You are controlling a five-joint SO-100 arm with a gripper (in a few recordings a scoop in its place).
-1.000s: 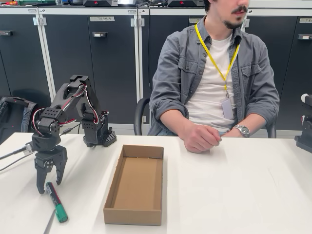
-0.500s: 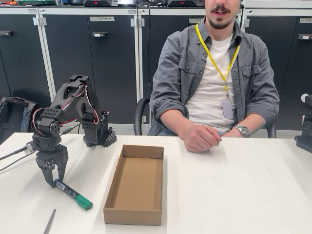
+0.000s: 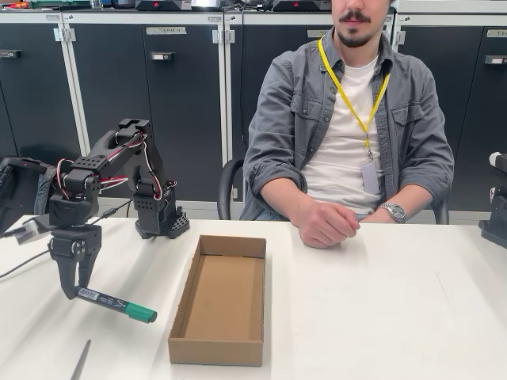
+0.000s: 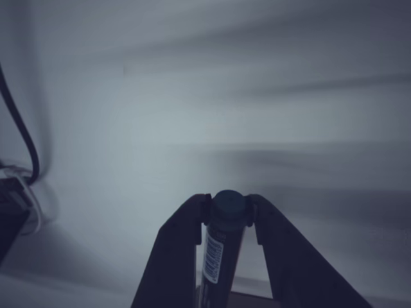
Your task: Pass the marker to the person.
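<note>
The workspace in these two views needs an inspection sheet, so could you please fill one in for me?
Surface: white table, bare on the right.
Job's things: marker held clear of the table, green cap pointing right; person seated behind, hands resting on the table.
Clutter: open cardboard box, empty; thin grey stick at the front edge.
Grippers: gripper, jaws shut on the marker's end.
Cables: red and white wires along the arm.
Surroundings: dark cabinets.
</note>
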